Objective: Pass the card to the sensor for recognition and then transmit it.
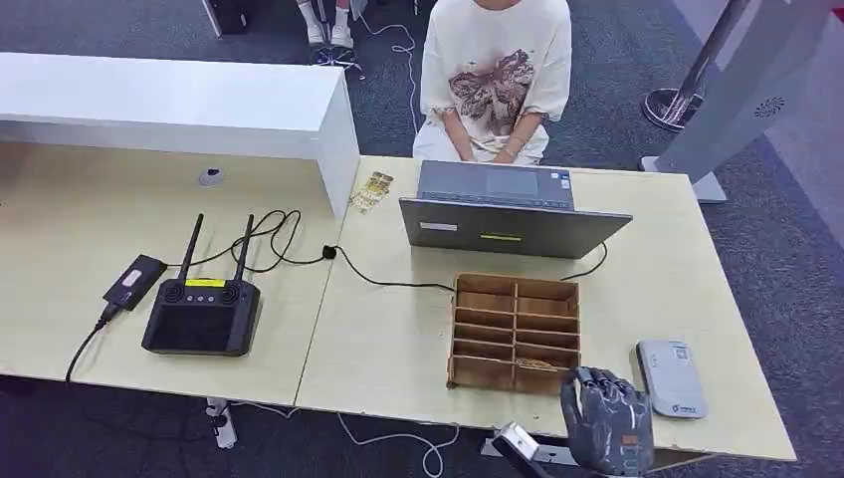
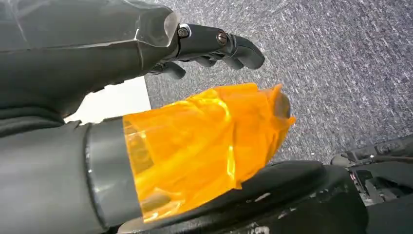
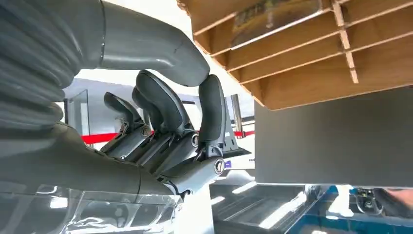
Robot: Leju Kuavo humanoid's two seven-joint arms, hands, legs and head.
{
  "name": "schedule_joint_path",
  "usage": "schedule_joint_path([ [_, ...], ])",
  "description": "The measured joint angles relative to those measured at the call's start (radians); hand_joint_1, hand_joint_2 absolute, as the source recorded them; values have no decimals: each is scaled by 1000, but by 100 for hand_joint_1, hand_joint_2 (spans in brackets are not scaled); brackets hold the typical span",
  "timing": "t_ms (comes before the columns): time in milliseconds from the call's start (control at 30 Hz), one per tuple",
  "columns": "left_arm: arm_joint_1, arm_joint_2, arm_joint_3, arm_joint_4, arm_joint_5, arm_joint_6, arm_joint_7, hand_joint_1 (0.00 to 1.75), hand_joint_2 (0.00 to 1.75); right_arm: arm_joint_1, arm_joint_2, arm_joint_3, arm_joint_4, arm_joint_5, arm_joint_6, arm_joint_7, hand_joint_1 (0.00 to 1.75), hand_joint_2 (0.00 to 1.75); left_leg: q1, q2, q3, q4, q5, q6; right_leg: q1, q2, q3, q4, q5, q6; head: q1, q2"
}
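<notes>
A wooden divided box stands on the table in front of the laptop. A card lies in its near right compartment; in the right wrist view the card shows inside the box. My right hand hovers at the table's near edge, just in front of the box, fingers curled with the thumb against a fingertip, holding nothing. The white-grey sensor lies right of the box, beside this hand. My left hand hangs over grey carpet, its thumb wrapped in orange film, fingers loosely extended and empty.
A grey laptop stands behind the box, with a person seated beyond it. A black controller with two antennas, a small black device and cables lie on the left. A white counter rises at the back left, more cards beside it.
</notes>
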Motion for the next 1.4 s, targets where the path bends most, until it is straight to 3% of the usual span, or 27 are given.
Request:
schedule_joint_path([
  [1200, 0, 0, 0, 0, -3, 0, 0, 0, 0, -11, 11, 0, 0, 0, 3, 0, 168, 175, 0, 0, 0, 0, 0, 0, 0, 0, 0, 0, 0, 0, 0, 0],
  [1233, 0, 0, 0, 0, -3, 0, 0, 0, 0, -11, 11, 0, 0, 0, 3, 0, 31, 175, 0, 0, 0, 0, 0, 0, 0, 0, 0, 0, 0, 0, 0, 0],
  [1400, -1, 0, 0, 0, -8, 0, 0, 0, 0, -30, 20, 11, 5, -6, 37, -45, 31, 175, 0, 1, 0, 0, 0, 0, 0, 1, 0, 0, 0, 0, 0, 0],
])
